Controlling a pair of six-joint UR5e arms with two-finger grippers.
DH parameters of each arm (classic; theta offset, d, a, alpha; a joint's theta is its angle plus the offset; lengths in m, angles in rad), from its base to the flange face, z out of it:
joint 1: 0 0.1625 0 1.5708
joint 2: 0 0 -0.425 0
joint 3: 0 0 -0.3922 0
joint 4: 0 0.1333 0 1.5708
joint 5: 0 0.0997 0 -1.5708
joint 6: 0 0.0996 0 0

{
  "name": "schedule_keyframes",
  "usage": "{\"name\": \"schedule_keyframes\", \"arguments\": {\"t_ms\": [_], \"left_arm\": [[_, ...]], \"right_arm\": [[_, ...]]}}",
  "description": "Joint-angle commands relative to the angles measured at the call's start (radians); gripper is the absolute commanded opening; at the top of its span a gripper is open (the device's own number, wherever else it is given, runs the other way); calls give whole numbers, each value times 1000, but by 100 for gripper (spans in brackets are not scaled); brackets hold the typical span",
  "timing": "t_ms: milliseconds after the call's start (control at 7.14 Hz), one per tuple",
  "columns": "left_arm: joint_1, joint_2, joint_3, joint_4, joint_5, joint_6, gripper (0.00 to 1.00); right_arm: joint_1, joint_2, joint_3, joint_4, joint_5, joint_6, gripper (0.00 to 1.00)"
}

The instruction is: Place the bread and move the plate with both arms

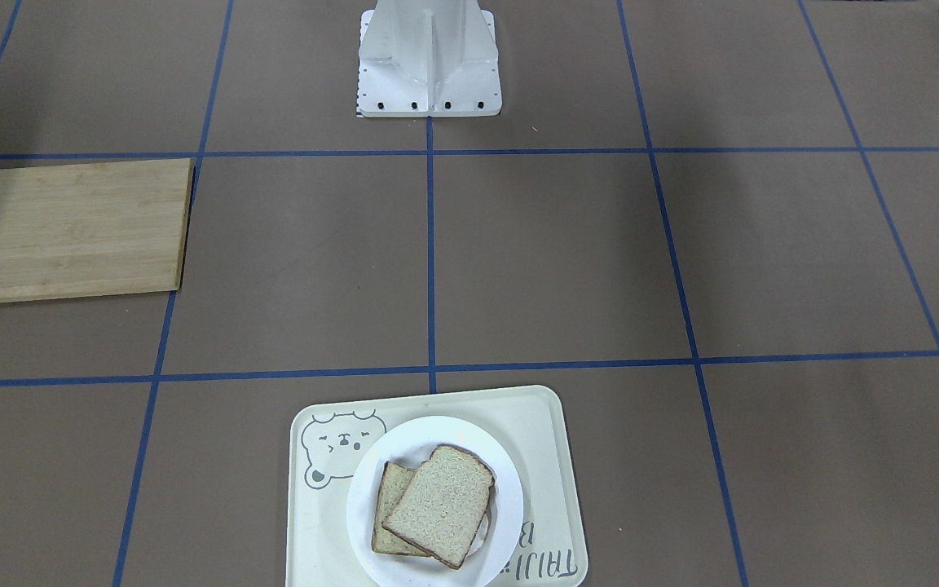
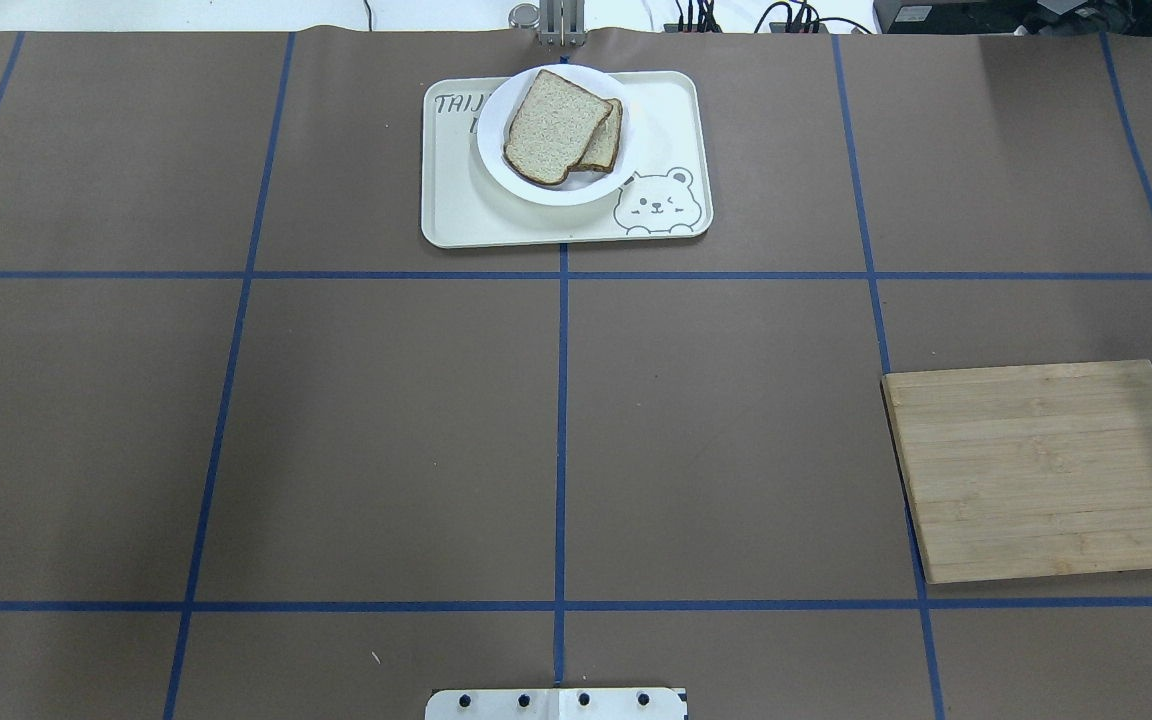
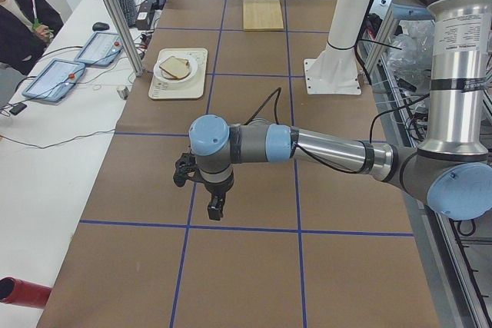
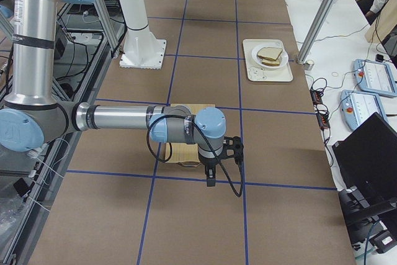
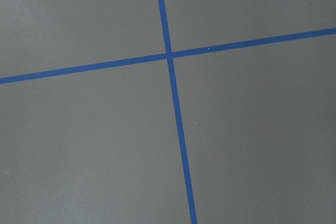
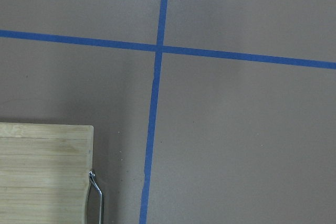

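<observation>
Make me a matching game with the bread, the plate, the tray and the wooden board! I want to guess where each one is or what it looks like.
Things:
1. bread
2. plate
3. tray
4. wooden board

Clues:
A. lies by itself on the brown table, far from the others
B. has a bear drawing in one corner
C. rests on top of another slice
D. is round and white and sits on the tray

Pairs: 1-C, 2-D, 3-B, 4-A.
</observation>
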State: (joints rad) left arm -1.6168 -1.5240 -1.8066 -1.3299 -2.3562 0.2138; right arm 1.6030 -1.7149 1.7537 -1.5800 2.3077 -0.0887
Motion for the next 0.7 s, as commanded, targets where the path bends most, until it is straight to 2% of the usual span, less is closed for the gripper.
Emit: {"name": "schedule_keyframes", "arguments": {"t_ms": [0, 560], "left_arm": [[0, 8, -2, 0, 0, 1, 98], [0, 8, 0, 0, 0, 1, 98]], "right_arm": [[0, 0, 0, 0, 1, 4, 100], [0, 0, 1, 0, 1, 14, 100]]}}
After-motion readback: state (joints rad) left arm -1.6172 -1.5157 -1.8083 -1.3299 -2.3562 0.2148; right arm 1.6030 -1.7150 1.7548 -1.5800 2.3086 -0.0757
